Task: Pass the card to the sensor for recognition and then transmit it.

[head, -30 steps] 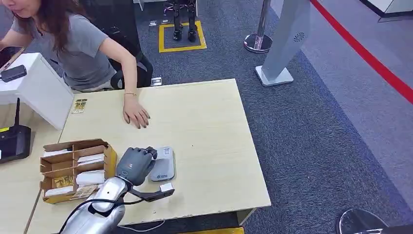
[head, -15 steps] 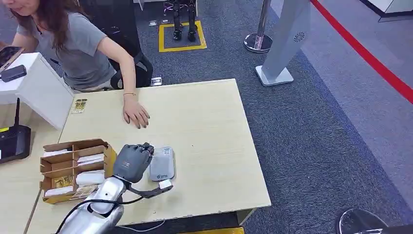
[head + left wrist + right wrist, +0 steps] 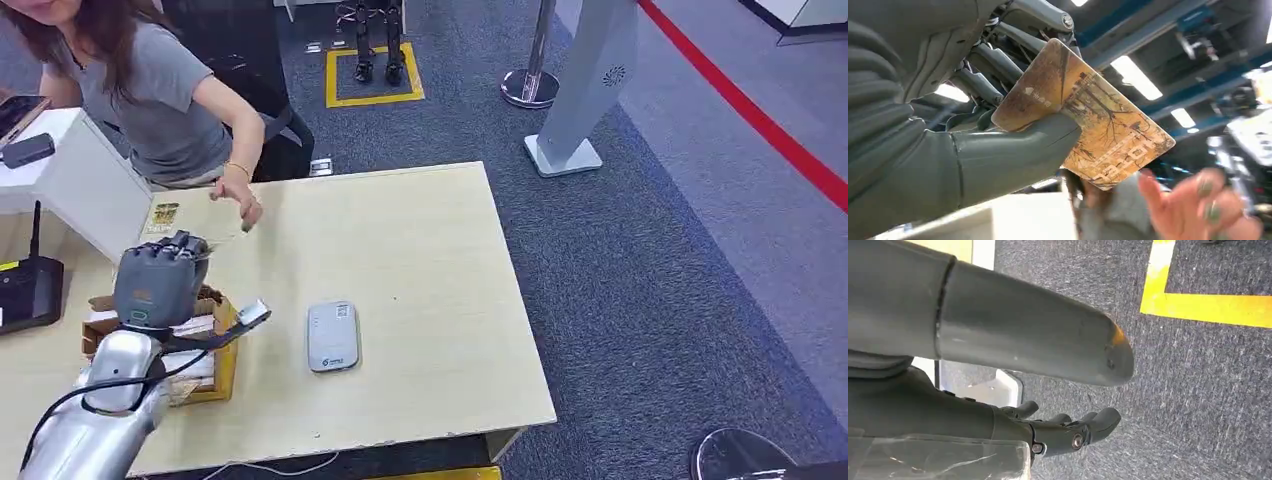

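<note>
My left hand (image 3: 155, 278) is raised over the table's left side, above the cardboard box. It pinches a yellow-brown printed card (image 3: 1098, 125) between the thumb (image 3: 1008, 155) and the dark fingers. A person's hand (image 3: 240, 206) hovers just beyond my hand, and its fingers (image 3: 1193, 210) reach close to the card's free corner without touching it. The grey card sensor (image 3: 332, 336) lies flat on the wooden table (image 3: 430, 250), to the right of my left hand with nothing on it. My right hand (image 3: 1068, 432) hangs over the grey carpet, fingers loosely apart, holding nothing.
A cardboard box (image 3: 226, 362) with card stacks sits under my left arm. A second printed card (image 3: 162, 216) lies near the table's far left corner. A black device (image 3: 30, 290) and a white block (image 3: 85, 185) stand at the left. The person sits behind the table.
My left hand has lifted off the sensor with the card and swung left and back toward the person. The person's hand has risen from the table toward the card.
</note>
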